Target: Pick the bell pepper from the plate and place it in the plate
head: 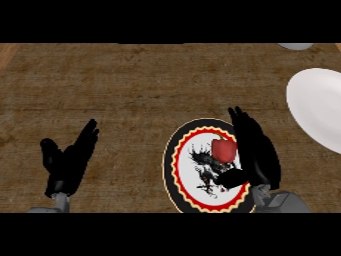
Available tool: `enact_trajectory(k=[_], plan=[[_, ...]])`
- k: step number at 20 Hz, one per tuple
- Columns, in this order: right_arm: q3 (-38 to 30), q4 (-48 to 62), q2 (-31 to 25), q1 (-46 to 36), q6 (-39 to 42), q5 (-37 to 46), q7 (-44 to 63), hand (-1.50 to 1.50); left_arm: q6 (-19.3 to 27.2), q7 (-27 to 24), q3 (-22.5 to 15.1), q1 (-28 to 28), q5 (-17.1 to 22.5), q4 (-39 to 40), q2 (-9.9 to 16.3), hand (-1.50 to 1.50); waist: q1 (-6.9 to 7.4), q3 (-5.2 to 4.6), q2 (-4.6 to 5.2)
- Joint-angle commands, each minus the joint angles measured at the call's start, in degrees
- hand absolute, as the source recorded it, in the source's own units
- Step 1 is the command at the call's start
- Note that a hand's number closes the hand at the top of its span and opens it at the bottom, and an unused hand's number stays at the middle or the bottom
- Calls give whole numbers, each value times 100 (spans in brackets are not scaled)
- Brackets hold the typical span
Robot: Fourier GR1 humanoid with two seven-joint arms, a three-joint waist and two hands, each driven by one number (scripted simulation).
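A red bell pepper [223,148] lies on a patterned plate [189,165] with a black rim, a red scalloped ring and a white middle, low in the centre-right of the head view. My right hand [256,150] stands over the plate's right side, fingers straight and pointing away, thumb [230,177] reaching in under the pepper. The pepper sits between thumb and fingers, touching the palm side. A plain white plate [322,110] lies at the right edge. My left hand [69,160] rests open at the lower left, fingers up.
The brown wooden counter [129,90] stretches across the view. A pale object [297,46] shows partly at the top right edge. Lighter wood strips run along the far left and right corners.
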Motion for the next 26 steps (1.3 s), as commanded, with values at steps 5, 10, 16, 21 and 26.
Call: enact_trajectory(k=[5,10,16,21,26], plan=[[-213,1133,363,-148,-188,246,-560,-150,42,194,-143,318,-250,-199,-227,0,6,-27,24],[-12,1191,264,-301,193,492,-834,150,-49,82,-45,78,-270,71,-300,0,-7,-28,23],[-109,1078,376,-409,319,987,-635,150,-193,-68,161,-39,-314,331,-300,0,-16,-29,22],[-303,904,348,-449,-773,1209,-1071,150,-203,-226,108,152,-377,306,-331,0,-22,-28,20],[-809,1673,1019,-1381,-1603,1595,699,150,-405,107,232,126,-132,44,-149,0,149,-29,55]])
